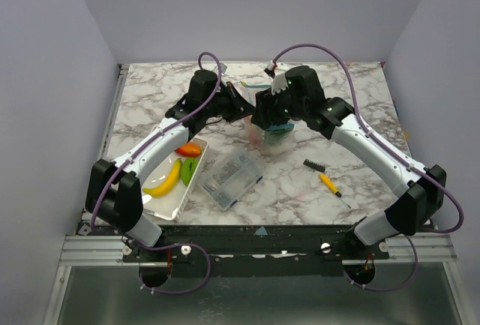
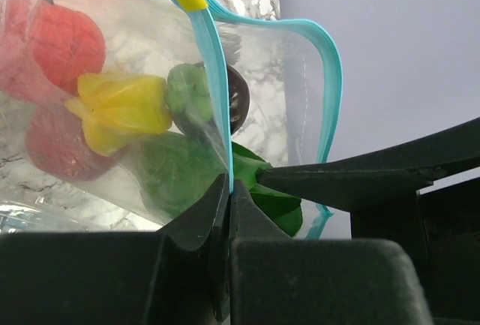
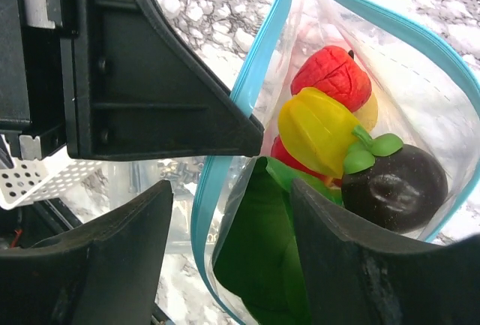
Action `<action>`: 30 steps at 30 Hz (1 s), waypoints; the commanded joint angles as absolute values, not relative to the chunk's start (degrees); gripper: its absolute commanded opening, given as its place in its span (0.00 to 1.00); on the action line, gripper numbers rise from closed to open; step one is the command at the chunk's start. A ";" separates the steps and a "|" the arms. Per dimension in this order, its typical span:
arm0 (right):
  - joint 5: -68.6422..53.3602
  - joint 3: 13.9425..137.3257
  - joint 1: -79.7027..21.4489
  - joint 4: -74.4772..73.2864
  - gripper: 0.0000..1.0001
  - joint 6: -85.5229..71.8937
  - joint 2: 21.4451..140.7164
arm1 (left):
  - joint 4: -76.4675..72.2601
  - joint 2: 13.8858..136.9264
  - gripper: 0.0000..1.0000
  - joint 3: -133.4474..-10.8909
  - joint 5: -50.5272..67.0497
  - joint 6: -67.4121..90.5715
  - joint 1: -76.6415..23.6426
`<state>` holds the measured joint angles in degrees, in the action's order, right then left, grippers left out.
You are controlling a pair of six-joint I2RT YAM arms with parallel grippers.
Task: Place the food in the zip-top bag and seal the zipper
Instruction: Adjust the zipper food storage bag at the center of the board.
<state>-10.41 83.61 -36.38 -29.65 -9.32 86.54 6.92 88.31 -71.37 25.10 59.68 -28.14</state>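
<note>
**A:** While the banana (image 1: 165, 181), a green piece (image 1: 189, 170) and an orange-red piece (image 1: 189, 149) lay on the white tray (image 1: 161, 206) at the lower left of the top view, what was the left gripper (image 2: 230, 186) doing?

**B:** It was clenched on the zip-top bag (image 2: 112, 40) at upper centre, pinching its wall right at the zipper (image 2: 214, 62), whose mouth gaped open.

**A:** And to the right of it?

**B:** The right gripper (image 3: 232, 190) was released, jaws apart over the mouth. A leafy green piece (image 3: 259, 250) lay between them, near the red apple (image 3: 330, 77), yellow fruit (image 3: 319, 130) and a dark fruit (image 3: 394, 190) inside.

**A:** What worried you?

**B:** In my judgement, a finger lifting away could have snagged the leafy piece and dragged it out. The floppy bag, held by one pinch, might have slumped and spilled. Anything left across the strip would have blocked the seal.
</note>
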 commanded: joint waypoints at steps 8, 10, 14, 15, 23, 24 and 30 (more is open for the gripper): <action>6.40 84.99 -37.00 -37.20 0.70 -7.62 79.63 | 7.89 88.59 0.00 -73.04 25.83 60.12 -28.13; 4.94 82.75 -37.00 -37.06 0.71 -5.88 77.48 | 8.41 88.76 0.00 -73.36 25.91 60.07 -28.12; 2.51 79.88 -36.99 -37.87 0.70 -1.84 73.48 | 9.27 89.52 0.00 -74.09 26.40 60.36 -28.04; 1.90 79.27 -36.96 -38.44 0.69 -0.94 72.88 | 9.18 89.57 0.00 -74.18 26.52 60.51 -27.95; -2.84 74.65 -36.98 -40.00 0.55 4.52 71.37 | 8.95 89.37 0.00 -74.58 26.55 60.03 -27.86; -2.80 73.53 -37.00 -38.30 0.52 4.49 71.01 | 8.55 89.32 0.00 -74.38 26.55 59.96 -27.84; -2.15 70.35 -36.91 -32.12 0.35 3.94 71.06 | 6.84 89.14 0.00 -73.66 27.51 59.79 -27.50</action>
